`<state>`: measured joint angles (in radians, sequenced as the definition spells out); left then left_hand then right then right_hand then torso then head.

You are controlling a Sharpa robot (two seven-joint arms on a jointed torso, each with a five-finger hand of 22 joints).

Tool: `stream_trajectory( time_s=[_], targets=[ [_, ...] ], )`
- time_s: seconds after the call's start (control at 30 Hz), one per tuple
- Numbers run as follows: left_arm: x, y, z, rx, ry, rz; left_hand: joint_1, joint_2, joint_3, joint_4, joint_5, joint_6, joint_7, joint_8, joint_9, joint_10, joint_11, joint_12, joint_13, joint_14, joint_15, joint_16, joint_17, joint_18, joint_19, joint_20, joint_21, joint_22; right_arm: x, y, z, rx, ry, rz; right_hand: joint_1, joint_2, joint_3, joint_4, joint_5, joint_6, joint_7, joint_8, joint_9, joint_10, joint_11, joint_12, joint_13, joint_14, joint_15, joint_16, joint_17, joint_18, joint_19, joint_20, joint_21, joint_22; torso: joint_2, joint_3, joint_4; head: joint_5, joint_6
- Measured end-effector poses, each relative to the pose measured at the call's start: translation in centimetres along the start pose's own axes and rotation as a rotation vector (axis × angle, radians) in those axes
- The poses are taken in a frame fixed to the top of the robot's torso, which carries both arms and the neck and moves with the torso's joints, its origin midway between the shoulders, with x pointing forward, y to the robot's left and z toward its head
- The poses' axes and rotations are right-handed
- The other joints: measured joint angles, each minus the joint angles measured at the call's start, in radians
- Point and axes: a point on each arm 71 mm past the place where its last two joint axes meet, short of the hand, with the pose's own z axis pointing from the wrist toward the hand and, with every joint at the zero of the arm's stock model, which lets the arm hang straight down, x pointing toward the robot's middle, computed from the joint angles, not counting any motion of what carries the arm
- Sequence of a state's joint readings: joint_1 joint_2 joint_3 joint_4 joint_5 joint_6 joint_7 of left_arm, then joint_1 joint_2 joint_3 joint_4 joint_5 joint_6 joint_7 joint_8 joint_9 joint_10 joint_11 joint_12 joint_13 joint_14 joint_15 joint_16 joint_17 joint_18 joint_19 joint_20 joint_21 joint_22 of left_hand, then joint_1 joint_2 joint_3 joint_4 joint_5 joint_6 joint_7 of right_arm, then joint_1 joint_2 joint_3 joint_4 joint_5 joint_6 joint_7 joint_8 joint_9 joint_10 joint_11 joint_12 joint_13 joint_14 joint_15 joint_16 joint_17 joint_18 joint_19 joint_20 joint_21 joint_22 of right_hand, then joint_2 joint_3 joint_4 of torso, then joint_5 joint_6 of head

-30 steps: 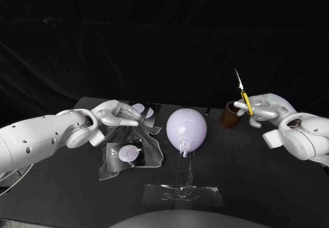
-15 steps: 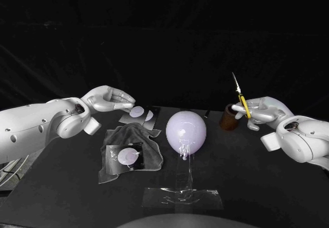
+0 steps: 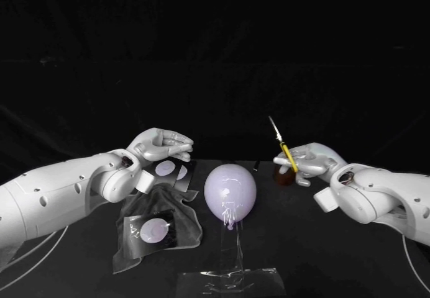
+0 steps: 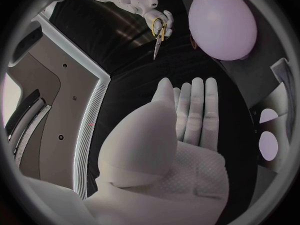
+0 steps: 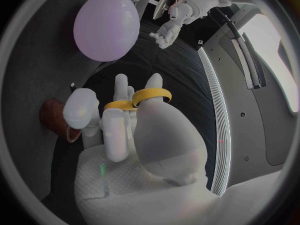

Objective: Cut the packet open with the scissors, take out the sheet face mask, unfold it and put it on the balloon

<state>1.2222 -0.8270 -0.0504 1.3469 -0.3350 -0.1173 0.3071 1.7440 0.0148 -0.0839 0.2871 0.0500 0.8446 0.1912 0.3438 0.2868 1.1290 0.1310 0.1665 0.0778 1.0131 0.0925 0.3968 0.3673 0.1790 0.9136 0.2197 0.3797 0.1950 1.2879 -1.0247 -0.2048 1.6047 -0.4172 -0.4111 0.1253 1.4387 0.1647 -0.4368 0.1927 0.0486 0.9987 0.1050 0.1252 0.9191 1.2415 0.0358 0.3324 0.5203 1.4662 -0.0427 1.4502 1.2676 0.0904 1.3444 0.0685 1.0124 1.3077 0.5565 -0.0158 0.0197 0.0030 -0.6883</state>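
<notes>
A lavender balloon (image 3: 228, 189) (image 4: 222, 20) (image 5: 106, 25) stands on a clear stand at the table's middle. My right hand (image 3: 306, 162) (image 5: 125, 120) (image 4: 134, 0) grips yellow-handled scissors (image 3: 285, 152) (image 4: 159, 32) (image 5: 140, 99) to the right of the balloon, blades pointing up. My left hand (image 3: 161, 146) (image 4: 187, 115) (image 5: 170, 27) hovers left of the balloon with nothing in it, high above a black packet with lavender circles (image 3: 170, 169) (image 4: 269, 135) lying on the table. A second black piece with a lavender circle (image 3: 150, 228) lies nearer me on a crumpled grey sheet (image 3: 174, 205).
A brown cup (image 3: 283, 178) (image 5: 53, 117) stands on the table behind my right hand. The stand's clear base (image 3: 228, 279) spreads at the front edge.
The camera has shifted. My left hand rose higher and drew closer to the balloon. My right hand carried the scissors leftward, closer to the balloon.
</notes>
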Motion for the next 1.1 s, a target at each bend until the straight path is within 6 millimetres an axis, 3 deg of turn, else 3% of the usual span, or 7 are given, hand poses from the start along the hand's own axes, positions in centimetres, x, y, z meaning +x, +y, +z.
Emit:
stream_trajectory(
  time_s=[0.1,0.23,0.5,0.73,0.87,1.1],
  targets=[
    [1.0,-0.2,1.2,0.016,-0.01,-0.029,-0.007,0.005,-0.007,0.006,0.0,0.011,-0.002,-0.009,-0.007,0.008,0.001,-0.004,-0.006,-0.022,0.007,-0.019,0.0,-0.018,-0.072,0.025,-0.048,-0.025,0.6,0.3,0.5,-0.003,0.013,-0.002,0.0,0.0,-0.001,-0.001,0.0,0.0,0.0,0.0,-0.002,0.0,0.0,-0.001,-0.002,0.0,0.0,0.0,0.002,0.0,0.004,0.004,0.002,0.0,0.0,0.0002,0.0,-0.016,0.024],
    [1.5,-0.2,2.4,0.03,-0.03,-0.054,-0.05,0.008,-0.039,0.006,0.0,0.011,-0.002,-0.024,-0.016,0.012,0.005,-0.024,-0.009,-0.033,0.013,-0.037,0.0,-0.018,-0.115,0.05,-0.084,-0.046,0.8,0.7,1.8,-0.006,0.009,-0.028,0.006,-0.005,-0.001,-0.017,0.0,0.002,0.002,-0.006,-0.008,0.004,0.004,-0.006,-0.008,0.0,0.0,0.004,0.007,0.0,0.004,0.004,0.008,0.0,0.0,0.0004,-0.0006,-0.026,0.05],
    [-0.4,0.5,3.8,0.022,-0.111,-0.067,-0.067,0.008,-0.065,0.005,0.0,0.002,0.008,-0.037,-0.024,0.0,0.016,-0.046,-0.01,-0.054,0.024,-0.062,0.0,-0.019,-0.128,0.062,-0.098,-0.059,0.2,2.8,6.1,-0.039,-0.025,-0.24,0.014,-0.009,0.001,-0.034,0.0,0.018,-0.007,-0.01,-0.013,0.007,0.007,-0.017,-0.015,0.0,0.0,0.004,0.017,0.0,0.012,0.003,0.027,0.0,-0.001,0.0014,0.0007,-0.035,0.082],
    [-3.4,0.1,4.8,0.019,-0.171,-0.039,-0.08,0.02,-0.084,0.003,0.0,-0.008,0.001,-0.055,-0.03,0.0,0.016,-0.059,-0.01,-0.086,0.03,-0.093,-0.007,-0.021,-0.147,0.07,-0.118,-0.071,0.7,4.3,10.1,-0.003,-0.034,-0.455,0.014,-0.009,0.0,-0.041,0.0,0.023,-0.009,-0.011,-0.015,0.011,0.011,-0.02,-0.018,0.0,0.0,0.004,0.017,0.0,0.015,0.0,0.031,0.0,0.003,-0.0002,0.0033,-0.043,0.087],
    [-4.9,-0.9,5.6,0.028,-0.188,-0.003,-0.084,0.024,-0.101,0.001,0.0,-0.016,0.0,-0.062,-0.033,-0.002,0.018,-0.071,-0.01,-0.123,0.044,-0.135,-0.023,-0.041,-0.208,0.071,-0.16,-0.095,1.5,5.1,11.8,0.002,-0.037,-0.613,0.014,-0.009,0.0,-0.041,0.0,0.023,-0.009,-0.014,-0.016,0.011,0.011,-0.024,-0.019,0.0,0.0,0.004,0.016,0.0,0.018,-0.003,0.037,0.0,0.006,-0.002,0.0058,-0.046,0.084],
    [-7.9,-3.7,6.6,0.055,-0.223,0.079,-0.12,0.034,-0.127,0.004,0.0,-0.039,0.016,-0.079,-0.039,-0.044,0.041,-0.102,-0.013,-0.137,0.057,-0.161,-0.034,-0.041,-0.208,0.071,-0.165,-0.102,2.6,6.7,14.1,-0.011,-0.064,-0.888,0.019,-0.013,0.0,-0.041,0.0,0.023,-0.009,-0.014,-0.017,0.011,0.011,-0.025,-0.021,0.0,0.0,0.008,0.018,0.0,0.024,-0.002,0.048,0.0,0.011,-0.0046,0.0077,-0.036,0.078]
  ],
)
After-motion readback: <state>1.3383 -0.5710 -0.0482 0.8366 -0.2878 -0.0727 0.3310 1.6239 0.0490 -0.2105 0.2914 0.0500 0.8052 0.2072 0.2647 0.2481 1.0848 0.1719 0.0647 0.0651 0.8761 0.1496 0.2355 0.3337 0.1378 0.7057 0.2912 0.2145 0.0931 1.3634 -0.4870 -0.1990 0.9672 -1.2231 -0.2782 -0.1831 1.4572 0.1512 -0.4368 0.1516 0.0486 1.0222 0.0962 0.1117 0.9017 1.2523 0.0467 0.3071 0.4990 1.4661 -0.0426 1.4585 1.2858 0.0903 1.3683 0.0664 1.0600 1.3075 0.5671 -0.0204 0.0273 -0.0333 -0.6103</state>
